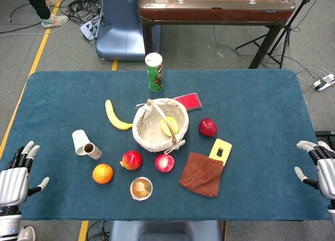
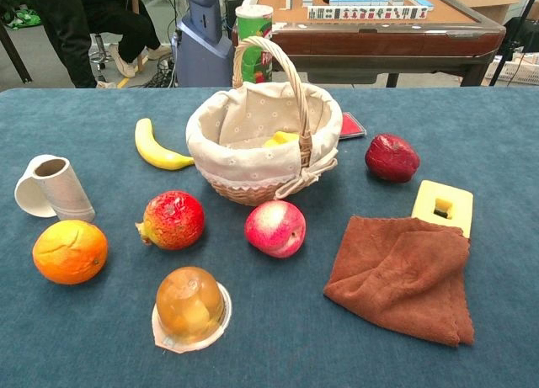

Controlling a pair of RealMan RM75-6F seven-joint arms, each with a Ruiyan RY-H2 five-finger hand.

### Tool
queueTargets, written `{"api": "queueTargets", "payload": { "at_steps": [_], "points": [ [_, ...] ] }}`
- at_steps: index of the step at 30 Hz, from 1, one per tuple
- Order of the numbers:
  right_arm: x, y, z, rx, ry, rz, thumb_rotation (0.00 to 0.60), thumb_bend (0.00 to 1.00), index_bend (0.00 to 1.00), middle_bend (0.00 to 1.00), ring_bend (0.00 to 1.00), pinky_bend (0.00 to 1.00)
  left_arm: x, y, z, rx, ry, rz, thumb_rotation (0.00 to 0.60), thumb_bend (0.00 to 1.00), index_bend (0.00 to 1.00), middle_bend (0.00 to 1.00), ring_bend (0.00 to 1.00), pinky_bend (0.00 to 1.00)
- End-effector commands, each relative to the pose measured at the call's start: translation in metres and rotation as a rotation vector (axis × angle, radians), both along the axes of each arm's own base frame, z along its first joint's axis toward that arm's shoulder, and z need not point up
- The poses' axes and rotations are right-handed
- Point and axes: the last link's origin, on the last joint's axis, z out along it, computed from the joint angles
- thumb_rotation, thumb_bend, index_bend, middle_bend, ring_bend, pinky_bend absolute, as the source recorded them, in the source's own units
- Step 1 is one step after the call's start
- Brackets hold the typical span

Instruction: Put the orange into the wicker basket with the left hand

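The left hand (image 1: 15, 175) waits empty, fingers spread, near the table's edge, and reaching for the orange (image 1: 102, 173) (beside the paper cup (image 1: 85, 145)) could knock that cup or roll the fruit, well short of the basket (image 1: 159, 125).

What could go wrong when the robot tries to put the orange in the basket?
1. The orange is round and lies loose on the cloth, so a clumsy touch from the left robot hand might roll it away.
2. The paper cup and the pomegranate lie close by; reaching fingers could bump them.
3. The wicker basket has a tall handle and already holds something yellow, so the orange might hit the handle on its way in.
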Motion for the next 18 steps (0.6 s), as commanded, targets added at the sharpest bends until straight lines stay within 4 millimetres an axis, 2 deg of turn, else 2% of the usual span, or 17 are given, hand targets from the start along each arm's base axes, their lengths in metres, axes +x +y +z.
{"api": "queueTargets", "payload": {
  "at_steps": [1,11,18],
  "points": [
    [0.000,0.000,0.000,0.001,0.000,0.001,0.600,0.26,0.29,0.28,0.27,0.40,0.000,0.000,0.000,-0.002,0.001,0.001,0.600,0.22,0.13,0.00,0.06,0.22],
    [0.002,-0.001,0.004,-0.015,0.006,0.010,0.600,0.26,0.29,0.28,0.27,0.40,-0.002,0.001,0.001,-0.002,0.004,-0.010,0.600,0.22,0.13,0.00,0.06,0.22],
    [0.003,-0.003,0.010,-0.045,0.021,0.012,0.600,0.26,0.29,0.28,0.27,0.40,-0.002,0.004,0.001,-0.062,0.026,-0.070,0.600,0.22,0.16,0.00,0.07,0.22]
  ]
}}
